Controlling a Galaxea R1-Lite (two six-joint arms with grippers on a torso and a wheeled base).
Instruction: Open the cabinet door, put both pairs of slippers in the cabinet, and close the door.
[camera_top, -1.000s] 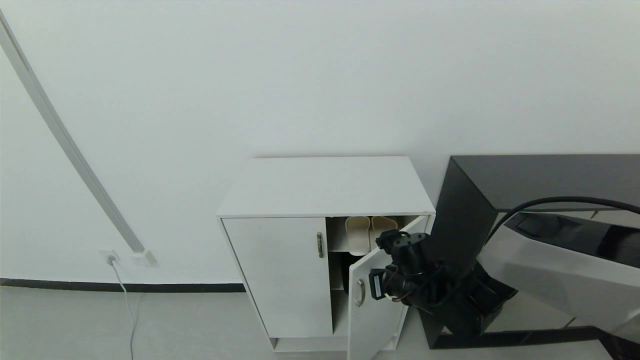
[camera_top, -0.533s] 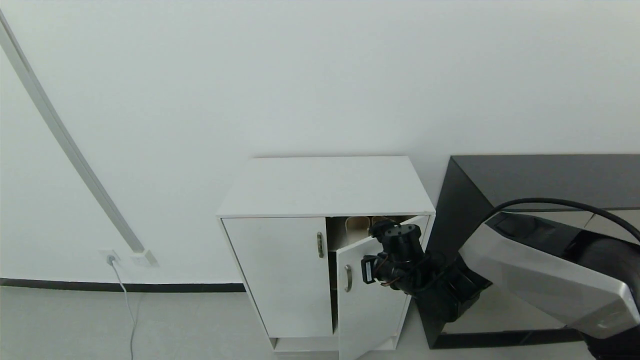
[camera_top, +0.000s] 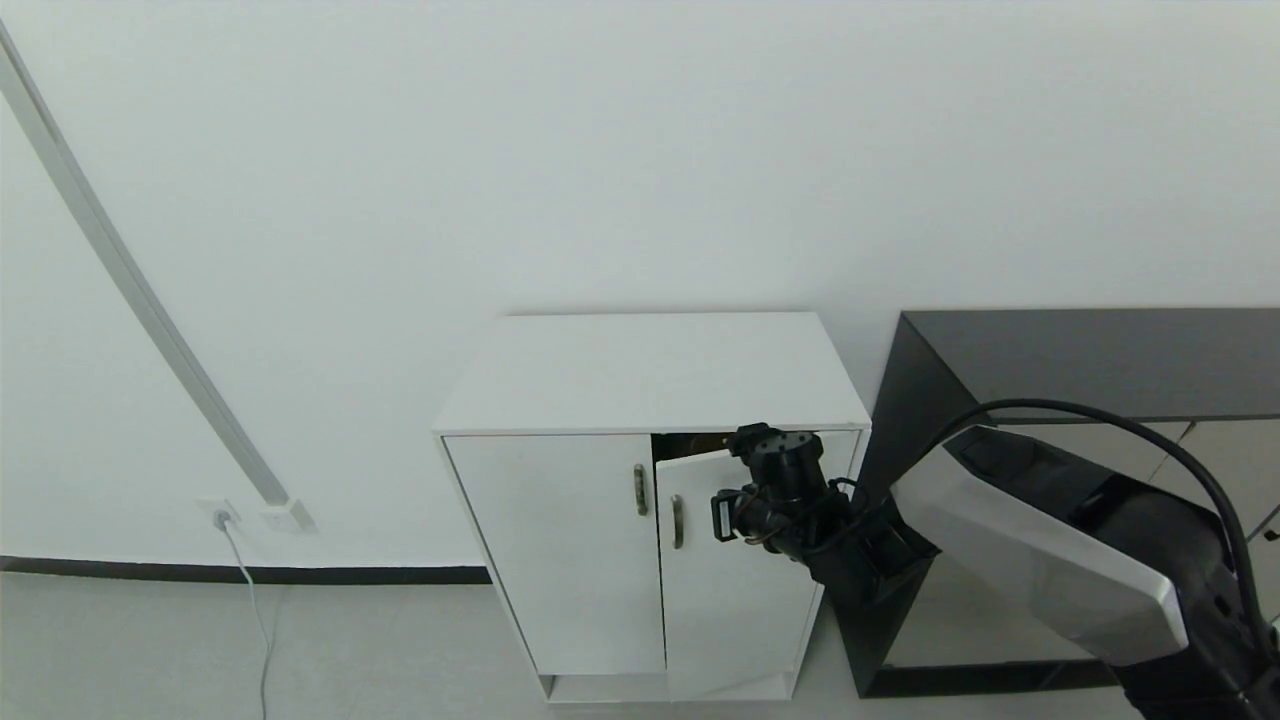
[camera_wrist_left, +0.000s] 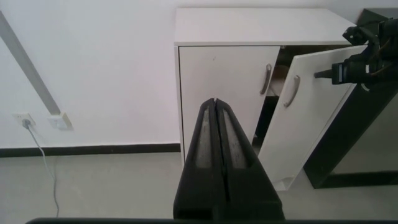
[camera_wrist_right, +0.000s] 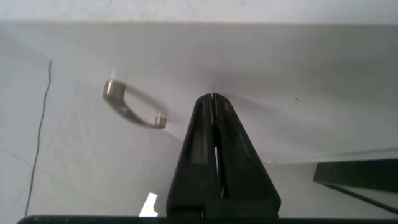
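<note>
I see a thin gap between the right door (camera_top: 700, 620) and the cabinet (camera_top: 650, 370) top (too narrow to pass); a black sideboard (camera_top: 1000, 360) crowds its right side; the floor (camera_top: 380, 650) leftward is open.

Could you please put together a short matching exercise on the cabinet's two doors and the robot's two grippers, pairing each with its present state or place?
Things
1. left door
2. right door
3. left gripper
4. right gripper

States
A. shut, tips close against a door's white outer face
B. a little ajar, with a dark gap along its top edge
C. fully closed, flush with the front of the cabinet
D. shut, well back from the cabinet, pointing towards it

Right pairs: 1-C, 2-B, 3-D, 4-A.
</note>
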